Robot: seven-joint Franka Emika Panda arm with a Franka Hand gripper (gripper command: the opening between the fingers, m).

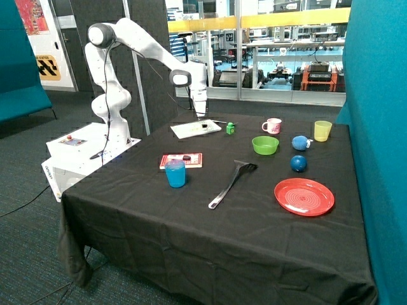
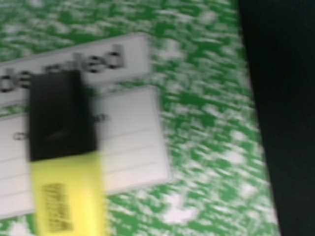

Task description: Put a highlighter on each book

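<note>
A larger white book (image 1: 191, 130) lies at the table's far edge. Up close its cover (image 2: 206, 123) is speckled green and white with a white label. On it lies a yellow highlighter (image 2: 64, 162) with a black cap, seen from outside as a small dark piece (image 1: 204, 126). My gripper (image 1: 201, 116) hangs just above that highlighter and does not show in the wrist view. The smaller red book (image 1: 193, 161) lies nearer the front with a small dark object (image 1: 186, 157) on it, too small to identify.
A blue cup (image 1: 175, 173) stands right in front of the red book. A black spatula (image 1: 230, 184), green bowl (image 1: 265, 145), green cube (image 1: 230, 128), pink mug (image 1: 272, 126), yellow cup (image 1: 322, 131), two blue balls (image 1: 298, 163) and a red plate (image 1: 304, 196) are spread over the black cloth (image 2: 285, 98).
</note>
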